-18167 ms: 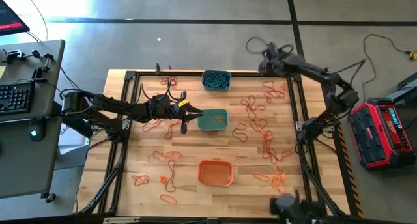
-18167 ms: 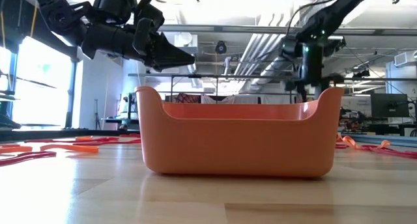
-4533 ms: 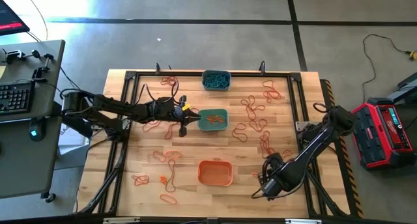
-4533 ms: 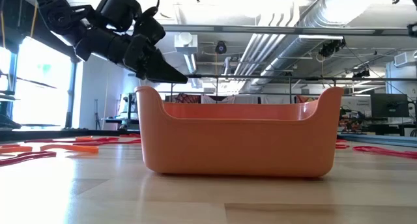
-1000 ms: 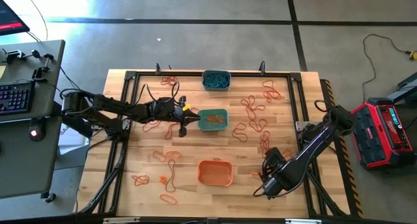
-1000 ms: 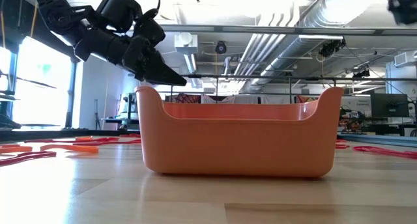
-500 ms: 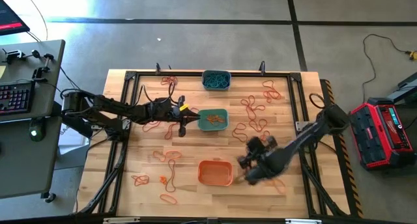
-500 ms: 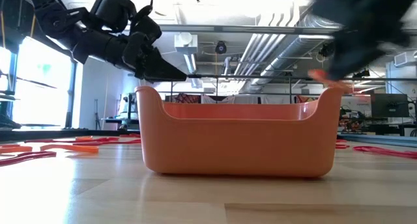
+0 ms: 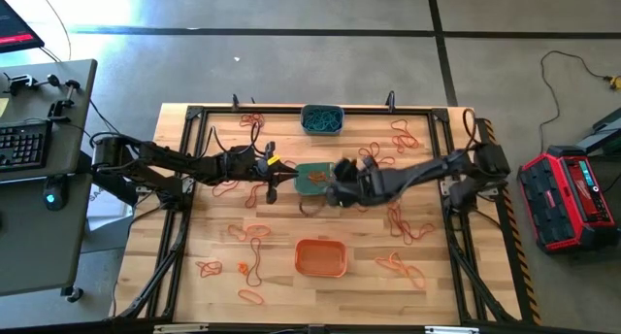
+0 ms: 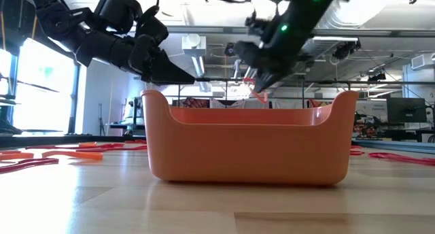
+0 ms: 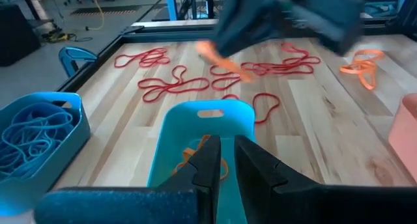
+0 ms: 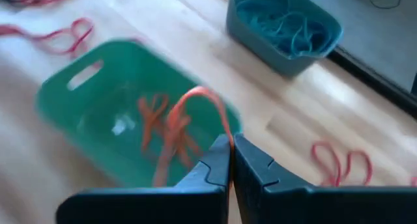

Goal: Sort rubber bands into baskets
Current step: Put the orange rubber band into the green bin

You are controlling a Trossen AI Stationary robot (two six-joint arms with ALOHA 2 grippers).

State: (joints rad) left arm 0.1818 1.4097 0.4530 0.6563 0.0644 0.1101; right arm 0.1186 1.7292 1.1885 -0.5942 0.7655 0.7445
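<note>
Orange rubber band (image 12: 195,113) hangs pinched in the right gripper (image 12: 230,152), whose two dark fingers are pressed together on one end of the loop. The loop arches up from the fingertips and trails down as a thin strand, its long axis pointing into the teal-green basket (image 9: 317,179), directly above that basket's open top. Inside the teal-green basket lie a few more orange bands (image 12: 153,116).

Taking the teal-green basket as landmark: the right gripper (image 9: 342,186) sits at its right edge, the right arm stretching away across the table toward the right frame. The left gripper (image 9: 275,183) hovers just off the basket's left end, its fingers (image 11: 251,168) nearly closed with a narrow slit between them and nothing visibly held, aimed along the basket's long axis.

Beyond the teal-green basket, toward the far table edge, stands the grey-blue basket (image 9: 321,119), filled with blue-teal bands (image 12: 287,22). On the near side of the teal-green basket stands the orange basket (image 9: 320,258), long axis running left to right; what it holds cannot be made out.

Loose red and orange bands (image 9: 396,222) are scattered on the wooden table (image 9: 209,295) on both sides of the teal-green basket, all lying flat.
</note>
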